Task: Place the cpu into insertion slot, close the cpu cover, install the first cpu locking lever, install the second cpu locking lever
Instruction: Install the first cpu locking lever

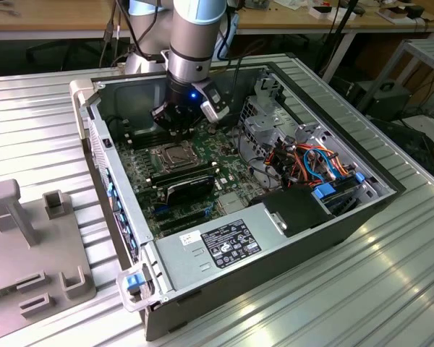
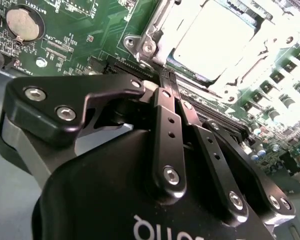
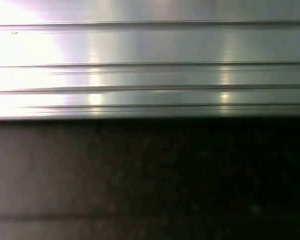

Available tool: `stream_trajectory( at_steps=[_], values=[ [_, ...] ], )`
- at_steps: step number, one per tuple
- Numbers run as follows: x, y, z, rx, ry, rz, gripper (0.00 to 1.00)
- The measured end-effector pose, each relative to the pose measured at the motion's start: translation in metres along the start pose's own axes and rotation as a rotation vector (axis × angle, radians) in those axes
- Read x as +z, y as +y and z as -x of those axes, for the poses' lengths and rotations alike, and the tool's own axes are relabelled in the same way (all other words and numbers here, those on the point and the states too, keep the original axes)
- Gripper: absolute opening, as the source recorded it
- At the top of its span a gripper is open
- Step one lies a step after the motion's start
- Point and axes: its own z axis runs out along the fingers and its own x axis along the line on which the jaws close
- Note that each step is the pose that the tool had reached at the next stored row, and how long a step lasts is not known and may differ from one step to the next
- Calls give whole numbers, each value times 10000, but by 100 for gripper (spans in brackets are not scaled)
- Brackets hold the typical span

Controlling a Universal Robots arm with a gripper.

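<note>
Worktop point(image 1: 390, 289): ribbed metal, carrying the open computer case point(image 1: 296, 238).
Case: lying on its side, exposing the green circuit board point(image 1: 148, 184).
Arm point(image 1: 195, 43): reaching down into the case, above the far edge of the board.
Claw point(image 2: 166, 92): fingers point(image 2: 165, 130) sitting together, gripping nothing, hanging just beside the socket.
Cover point(image 2: 155, 30): lying flat over the socket, framing the chip.
Chip point(image 1: 170, 154): sitting in the socket, silvery top showing through the cover window in the second wrist view point(image 2: 215, 40).
</note>
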Motion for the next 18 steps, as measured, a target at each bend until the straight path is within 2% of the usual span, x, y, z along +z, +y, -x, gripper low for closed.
stream_trajectory(
  at_steps=[9, 12, 15, 18],
  values=[
    [6, 8, 1, -1, -1, 67, 11],
    [-18, 11, 1, -1, -6, 80, 11],
    [-78, 11, 0, -1, 0, 67, 11],
    [-111, 10, 0, -1, 0, 67, 11]
  ],
)
